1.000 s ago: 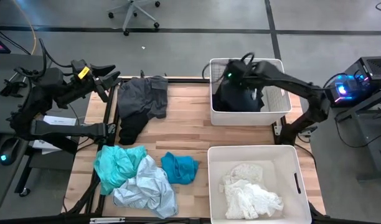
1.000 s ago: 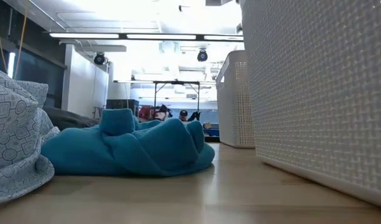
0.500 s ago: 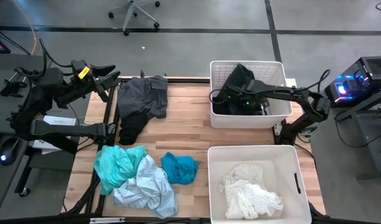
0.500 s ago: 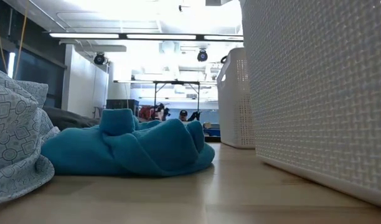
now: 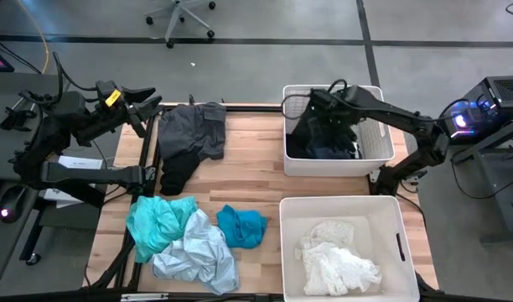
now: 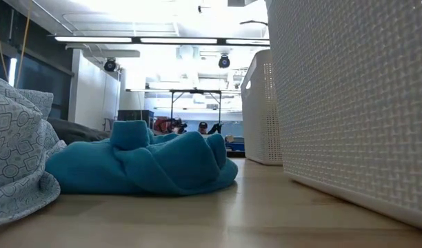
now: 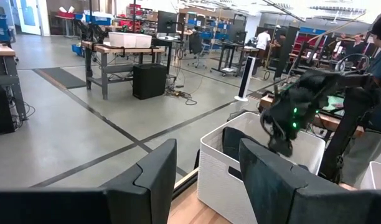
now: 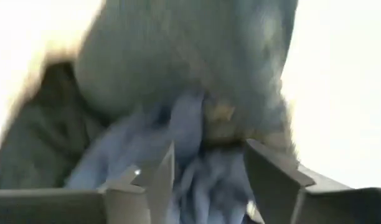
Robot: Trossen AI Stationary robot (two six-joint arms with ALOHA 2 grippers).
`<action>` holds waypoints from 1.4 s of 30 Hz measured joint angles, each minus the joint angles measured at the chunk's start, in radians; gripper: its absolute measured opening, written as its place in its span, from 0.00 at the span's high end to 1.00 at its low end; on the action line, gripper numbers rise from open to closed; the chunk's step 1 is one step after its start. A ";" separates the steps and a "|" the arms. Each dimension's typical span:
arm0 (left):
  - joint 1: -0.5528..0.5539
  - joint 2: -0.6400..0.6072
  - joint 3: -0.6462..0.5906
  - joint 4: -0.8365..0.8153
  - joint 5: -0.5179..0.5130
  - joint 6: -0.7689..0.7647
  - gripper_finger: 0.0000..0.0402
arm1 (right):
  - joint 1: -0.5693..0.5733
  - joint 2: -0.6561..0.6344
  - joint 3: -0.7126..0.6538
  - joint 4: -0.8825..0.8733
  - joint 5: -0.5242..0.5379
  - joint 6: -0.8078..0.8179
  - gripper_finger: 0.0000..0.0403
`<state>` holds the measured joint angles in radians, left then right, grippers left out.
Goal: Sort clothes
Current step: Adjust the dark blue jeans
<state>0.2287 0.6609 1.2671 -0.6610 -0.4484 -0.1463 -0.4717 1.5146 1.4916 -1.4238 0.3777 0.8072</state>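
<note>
My right gripper (image 5: pixel 313 102) (image 8: pixel 206 180) stands open over the far white bin (image 5: pixel 378 151), near its middle. A heap of dark clothes (image 5: pixel 323 141) (image 8: pixel 178 74) lies in the bin right below it. On the table lie a charcoal grey garment (image 5: pixel 194 127), a black one (image 5: pixel 177 172), a teal one (image 5: pixel 154 222), a pale blue patterned one (image 5: pixel 198 256) (image 6: pixel 18 151) and a blue one (image 5: pixel 240 226) (image 6: pixel 149 165). White clothes (image 5: pixel 336 260) lie in the near bin (image 5: pixel 290 243). My left gripper (image 5: pixel 149 107) (image 7: pixel 206 180) waits open, raised above the table's far left corner. My right gripper's fingers (image 8: pixel 271 180) point down at the dark clothes (image 8: pixel 190 124) in the far bin. Whether they touch the cloth, I cannot tell.
The two bins take up the table's right side, and their slatted walls (image 6: pixel 356 103) (image 6: pixel 263 110) stand tall in the low view. Bare wood (image 5: pixel 240 180) shows between the garments on the left and the bins. A paper sheet (image 5: pixel 76 164) lies off the left edge.
My right gripper has dipped down into the far bin with a dark garment. The garment that hung from it now lies slumped on the heap in the bin.
</note>
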 joint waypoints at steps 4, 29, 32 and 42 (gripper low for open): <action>0.000 0.000 0.000 0.000 0.000 0.000 0.60 | -0.031 0.000 0.005 0.064 0.103 -0.003 0.46; 0.000 0.000 0.000 0.000 -0.013 0.020 0.60 | -0.137 -0.010 0.023 0.314 -0.168 -0.210 0.98; 0.000 0.000 0.000 0.000 -0.018 0.020 0.60 | -0.134 -0.011 0.167 0.182 -0.197 -0.153 0.98; 0.000 0.000 0.000 -0.001 -0.019 0.019 0.60 | -0.099 -0.045 0.115 -0.043 -0.256 0.057 0.99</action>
<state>0.2287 0.6609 1.2671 -0.6615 -0.4672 -0.1268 -0.5706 1.4697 1.6070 -1.4667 0.1219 0.8639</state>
